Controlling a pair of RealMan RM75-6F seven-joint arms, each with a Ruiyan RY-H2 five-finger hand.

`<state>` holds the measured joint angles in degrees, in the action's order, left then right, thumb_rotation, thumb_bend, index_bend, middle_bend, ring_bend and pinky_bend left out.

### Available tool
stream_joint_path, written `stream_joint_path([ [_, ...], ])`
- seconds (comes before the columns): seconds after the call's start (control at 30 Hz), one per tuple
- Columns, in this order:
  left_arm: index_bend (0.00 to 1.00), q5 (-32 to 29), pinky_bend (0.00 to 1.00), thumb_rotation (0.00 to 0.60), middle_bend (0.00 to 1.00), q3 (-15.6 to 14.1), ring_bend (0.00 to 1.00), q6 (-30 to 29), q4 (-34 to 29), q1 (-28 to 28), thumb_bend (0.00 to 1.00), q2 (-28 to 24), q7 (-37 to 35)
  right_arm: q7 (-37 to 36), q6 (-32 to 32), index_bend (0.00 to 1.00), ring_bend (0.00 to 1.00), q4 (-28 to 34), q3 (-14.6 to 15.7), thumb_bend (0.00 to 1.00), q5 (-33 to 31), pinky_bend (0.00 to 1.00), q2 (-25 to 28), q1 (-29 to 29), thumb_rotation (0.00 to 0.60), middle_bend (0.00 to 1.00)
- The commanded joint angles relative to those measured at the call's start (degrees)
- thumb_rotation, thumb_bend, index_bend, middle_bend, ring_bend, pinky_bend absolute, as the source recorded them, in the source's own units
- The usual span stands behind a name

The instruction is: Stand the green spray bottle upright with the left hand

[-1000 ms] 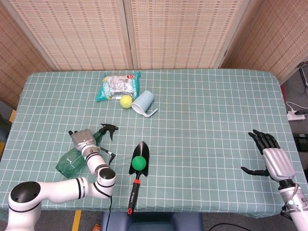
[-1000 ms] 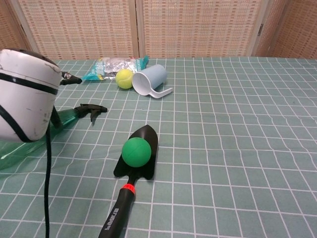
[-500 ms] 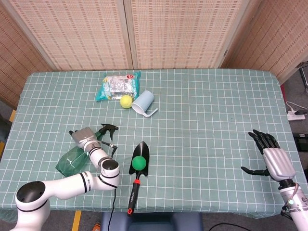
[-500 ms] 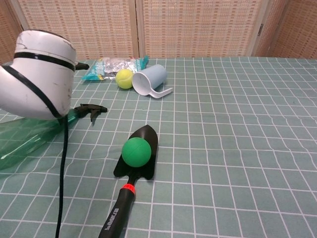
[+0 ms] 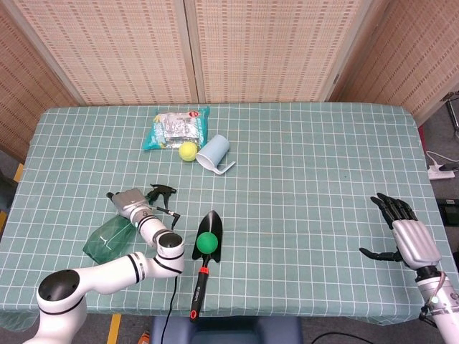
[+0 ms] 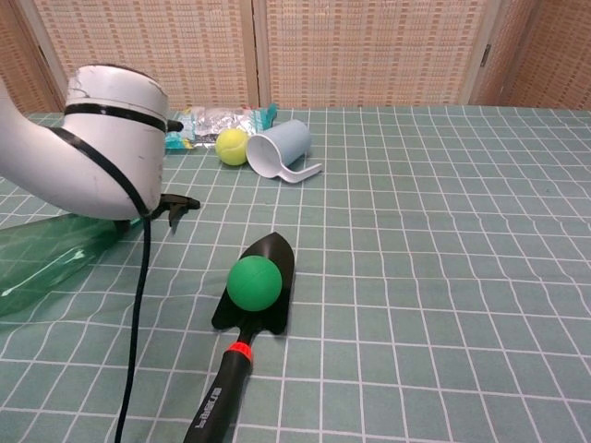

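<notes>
The green spray bottle [image 5: 107, 240] lies on its side at the table's front left, its black nozzle [image 5: 162, 192] pointing to the far right. My left hand [image 5: 129, 201] rests over the bottle's neck, its fingers hidden under it, so a grip cannot be made out. In the chest view the bottle [image 6: 46, 263] lies low at the left, and my white left arm [image 6: 106, 138] covers its neck. My right hand [image 5: 403, 233] hovers at the table's right edge, fingers spread and holding nothing.
A black trowel [image 5: 200, 276] with a green ball [image 5: 208, 242] on its blade lies just right of the left arm. Farther back are a blue cup [image 5: 214, 152] on its side, a yellow tennis ball [image 5: 187, 150] and a snack bag [image 5: 174, 129].
The left arm's elbow has swung to the right, toward the trowel, while the hand stayed on the bottle's neck. The bottle still lies flat. The right hand has not moved.
</notes>
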<state>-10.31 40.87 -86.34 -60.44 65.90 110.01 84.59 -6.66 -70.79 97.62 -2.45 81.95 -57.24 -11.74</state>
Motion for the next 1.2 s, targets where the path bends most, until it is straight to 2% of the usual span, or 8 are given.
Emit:
stream_joint_path([
  [0.03,0.27,0.28,0.04,0.6,0.24,-0.22,0.13,1.04,1.98,0.12,0.22,0.76,1.53,-0.04,0.24,0.06,0.0,0.03,0.05,0.0,-0.08,0.0,0.11,-0.07,0.6,0.0],
  [0.4,0.29,0.41,0.04,0.6,0.24,1.51,0.13,2.71,5.57,-0.33,0.22,2.1,3.85,-0.04,0.52,0.06,0.0,0.2,0.11,0.0,-0.13,0.0,0.25,-0.19,0.6,0.0],
  [0.57,0.37,1.03,0.04,0.6,0.25,1.92,0.13,2.86,5.93,-0.23,0.23,2.34,3.77,-0.07,0.61,0.06,0.0,0.24,0.1,0.0,-0.24,0.0,0.28,-0.22,0.6,0.0],
  [0.7,0.52,1.81,0.04,0.6,0.28,2.01,0.14,2.5,5.83,-0.35,0.26,2.37,4.15,-0.11,0.59,0.06,0.0,0.23,0.07,0.0,-0.29,0.0,0.29,-0.22,0.6,0.0],
  [0.83,0.59,2.44,0.04,0.6,0.3,2.14,0.15,2.19,5.21,-0.77,0.29,2.2,4.42,-0.18,0.56,0.06,0.0,0.2,0.1,0.0,-0.24,0.0,0.31,-0.2,0.6,0.0],
  [1.0,0.61,3.52,0.04,0.6,0.32,2.05,0.17,1.55,3.96,-1.37,0.31,1.6,4.43,-0.14,0.59,0.06,0.0,0.17,0.1,0.0,-0.28,0.0,0.3,-0.21,0.6,0.0],
  [1.2,0.62,5.99,0.05,0.6,0.34,2.24,0.19,-0.42,-2.03,-1.94,0.32,-2.25,5.01,-0.17,0.62,0.06,0.0,0.22,0.01,0.0,-0.58,0.0,0.33,-0.2,0.6,0.0],
])
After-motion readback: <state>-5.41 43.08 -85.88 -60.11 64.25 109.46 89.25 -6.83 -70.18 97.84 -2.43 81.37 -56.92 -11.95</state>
